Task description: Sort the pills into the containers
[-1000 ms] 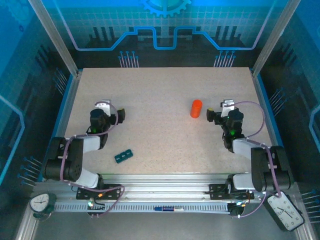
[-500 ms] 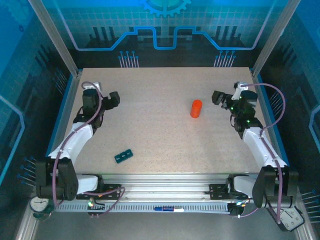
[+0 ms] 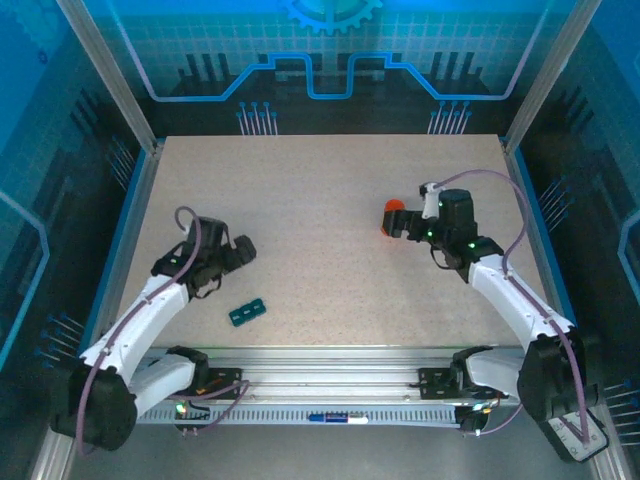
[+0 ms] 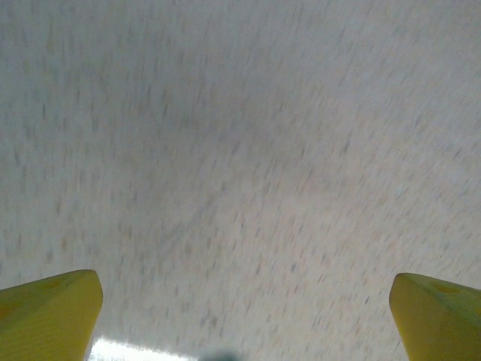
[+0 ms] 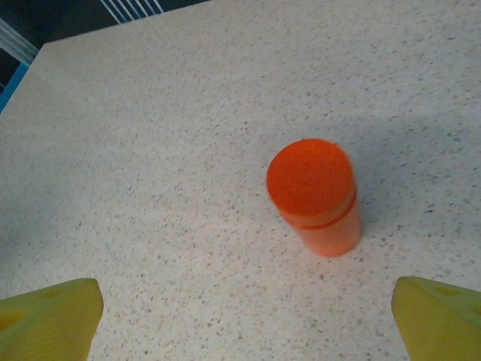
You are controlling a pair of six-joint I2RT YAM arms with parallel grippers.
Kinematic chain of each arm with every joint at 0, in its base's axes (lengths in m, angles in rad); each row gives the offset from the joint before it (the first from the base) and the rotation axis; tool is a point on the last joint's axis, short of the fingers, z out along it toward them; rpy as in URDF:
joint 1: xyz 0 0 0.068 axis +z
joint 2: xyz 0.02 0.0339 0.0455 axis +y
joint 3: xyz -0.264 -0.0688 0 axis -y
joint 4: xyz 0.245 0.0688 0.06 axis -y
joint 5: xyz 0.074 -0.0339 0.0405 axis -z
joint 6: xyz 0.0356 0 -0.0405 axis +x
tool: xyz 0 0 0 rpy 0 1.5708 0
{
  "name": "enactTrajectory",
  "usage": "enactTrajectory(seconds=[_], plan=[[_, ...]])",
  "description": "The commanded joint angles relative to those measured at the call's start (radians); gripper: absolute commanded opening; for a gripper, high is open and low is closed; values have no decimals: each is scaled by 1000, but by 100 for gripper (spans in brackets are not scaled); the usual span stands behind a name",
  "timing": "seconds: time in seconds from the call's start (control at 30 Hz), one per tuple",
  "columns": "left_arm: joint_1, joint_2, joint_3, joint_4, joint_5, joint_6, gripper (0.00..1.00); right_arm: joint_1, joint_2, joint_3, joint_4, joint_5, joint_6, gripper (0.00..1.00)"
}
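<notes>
Pill box [image 3: 248, 311]: untouched by tabletop's near edge. Approach step: right claw [image 3: 397, 224] spread at orange bottle [image 3: 392, 208]; left claw [image 3: 241, 250] spread, empty. Next: closing squarely around bottle.

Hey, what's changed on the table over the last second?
The right gripper reached out, then swung left up to the orange bottle, open, not gripping it. The left gripper reached out, then pulled back toward the teal pill box, open too. Bottle and pill box stayed put.
</notes>
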Motion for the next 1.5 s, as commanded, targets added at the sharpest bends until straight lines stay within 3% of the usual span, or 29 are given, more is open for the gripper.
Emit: enactTrajectory(seconds=[0.0, 0.17, 0.4, 1.07, 1.47], plan=[[-64, -57, -61, -133, -69, -176, 99, 22, 2, 11, -51, 48, -1, 99], [-123, -140, -136, -186, -113, -287, 99, 26, 34, 47, -90, 41, -14, 98], [-192, -141, -217, -141, -80, -382, 99, 27, 60, 67, -92, 54, -14, 98], [-343, 35, -188, 50, -58, -421, 99, 21, 70, 112, -150, 94, -23, 98], [-428, 199, -83, 173, -43, -400, 99, -13, 38, 99, -193, 103, -31, 98]])
